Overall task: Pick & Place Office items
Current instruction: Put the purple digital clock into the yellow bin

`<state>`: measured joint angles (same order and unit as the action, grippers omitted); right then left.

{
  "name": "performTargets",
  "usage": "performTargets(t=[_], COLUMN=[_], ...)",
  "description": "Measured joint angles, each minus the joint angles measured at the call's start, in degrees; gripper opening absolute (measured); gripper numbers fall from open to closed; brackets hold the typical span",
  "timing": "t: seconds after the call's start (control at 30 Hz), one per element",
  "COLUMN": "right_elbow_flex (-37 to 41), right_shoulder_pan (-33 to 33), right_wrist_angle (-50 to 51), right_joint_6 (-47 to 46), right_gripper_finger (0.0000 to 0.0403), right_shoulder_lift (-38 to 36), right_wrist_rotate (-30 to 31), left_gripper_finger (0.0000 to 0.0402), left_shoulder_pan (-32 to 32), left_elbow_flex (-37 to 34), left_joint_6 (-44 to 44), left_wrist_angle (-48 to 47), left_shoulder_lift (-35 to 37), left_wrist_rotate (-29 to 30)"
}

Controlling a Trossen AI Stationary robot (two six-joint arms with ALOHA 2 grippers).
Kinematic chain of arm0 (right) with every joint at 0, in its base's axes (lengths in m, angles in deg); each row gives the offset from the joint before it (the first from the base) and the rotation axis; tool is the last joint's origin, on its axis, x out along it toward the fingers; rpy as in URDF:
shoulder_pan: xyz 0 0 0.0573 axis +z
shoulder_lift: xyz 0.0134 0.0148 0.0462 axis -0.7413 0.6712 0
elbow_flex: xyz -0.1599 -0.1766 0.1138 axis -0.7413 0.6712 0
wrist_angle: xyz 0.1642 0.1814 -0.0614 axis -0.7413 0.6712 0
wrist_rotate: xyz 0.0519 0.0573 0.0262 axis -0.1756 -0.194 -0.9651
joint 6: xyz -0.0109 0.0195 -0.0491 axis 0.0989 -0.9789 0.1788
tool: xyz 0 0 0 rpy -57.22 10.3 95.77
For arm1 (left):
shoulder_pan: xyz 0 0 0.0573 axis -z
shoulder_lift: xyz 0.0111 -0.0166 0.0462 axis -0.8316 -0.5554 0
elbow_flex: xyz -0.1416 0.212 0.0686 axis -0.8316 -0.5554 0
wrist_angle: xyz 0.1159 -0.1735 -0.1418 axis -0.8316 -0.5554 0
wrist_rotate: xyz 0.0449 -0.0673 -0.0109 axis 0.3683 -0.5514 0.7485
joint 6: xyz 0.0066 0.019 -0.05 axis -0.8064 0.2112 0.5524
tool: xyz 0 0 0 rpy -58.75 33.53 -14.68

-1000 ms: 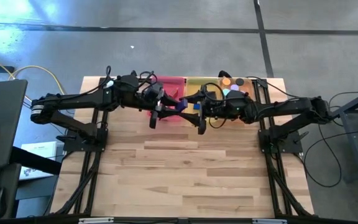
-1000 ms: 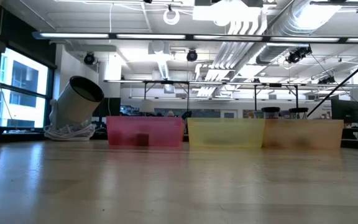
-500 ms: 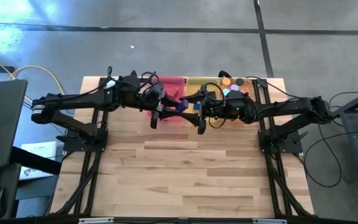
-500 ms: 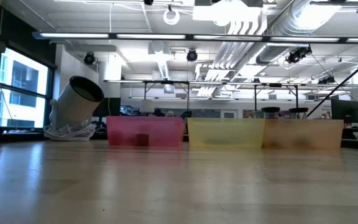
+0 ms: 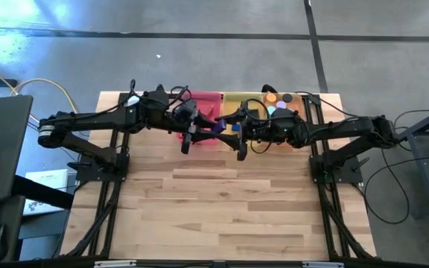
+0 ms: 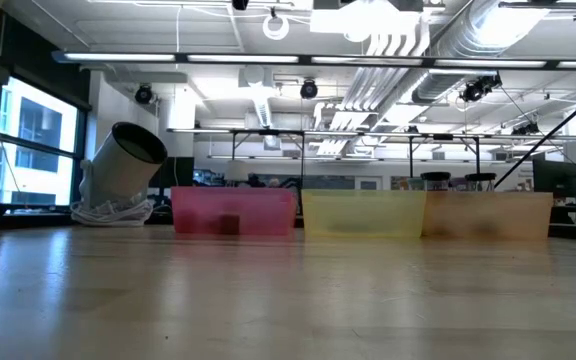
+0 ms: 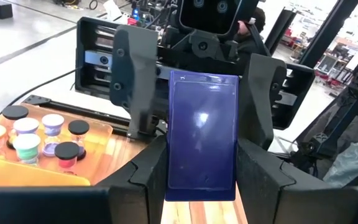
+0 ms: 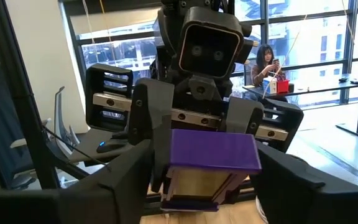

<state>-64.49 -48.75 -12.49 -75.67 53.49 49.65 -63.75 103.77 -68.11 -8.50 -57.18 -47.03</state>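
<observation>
A flat purple-blue block (image 7: 202,134) hangs in the air between my two grippers, above the pink tray (image 5: 203,100) and the yellow tray (image 5: 237,100) at the table's far edge. My left gripper (image 7: 204,186) reaches in level from the table's left and is shut on the block (image 5: 217,125). My right gripper (image 8: 207,199) comes level from the table's right and faces it. It is open, one finger on each side of the block's other end (image 8: 213,152). Several round office items (image 7: 42,137) lie in the orange tray (image 5: 285,112). My left gripper pinches the block's two long edges near its own end (image 7: 179,183) between its two fingers. The fingers come in level from the table's left and lie along the block. The block juts out past them toward my right gripper, clear of the trays and the table.
The three trays (image 6: 363,215) stand in a row along the far edge. A round silver-and-white object (image 6: 123,160) leans at the far left. The bare wooden tabletop (image 5: 222,201) stretches from the trays to the near edge.
</observation>
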Motion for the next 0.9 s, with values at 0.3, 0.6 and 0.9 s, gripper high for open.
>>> performTargets(t=[0.3,0.6,0.9], right_elbow_flex=[0.0,0.0,0.0], right_shoulder_pan=[0.0,0.0,0.0], right_wrist_angle=[0.1,0.9,1.3], right_joint_6=[-0.8,-1.0,-0.9], right_gripper_finger=[0.0164,0.0151,0.0148], right_shoulder_lift=[0.0,-0.1,-0.1], right_wrist_rotate=[-0.7,-0.6,-0.2], left_gripper_finger=[0.0141,0.0141,0.0178], left_shoulder_pan=[0.0,0.0,0.0], left_elbow_flex=[0.0,0.0,0.0], left_joint_6=[-1.4,-1.5,-2.3], left_wrist_angle=[0.0,-0.1,-0.2], left_shoulder_lift=[0.0,0.0,0.0], left_wrist_rotate=[-0.5,-0.3,0.4])
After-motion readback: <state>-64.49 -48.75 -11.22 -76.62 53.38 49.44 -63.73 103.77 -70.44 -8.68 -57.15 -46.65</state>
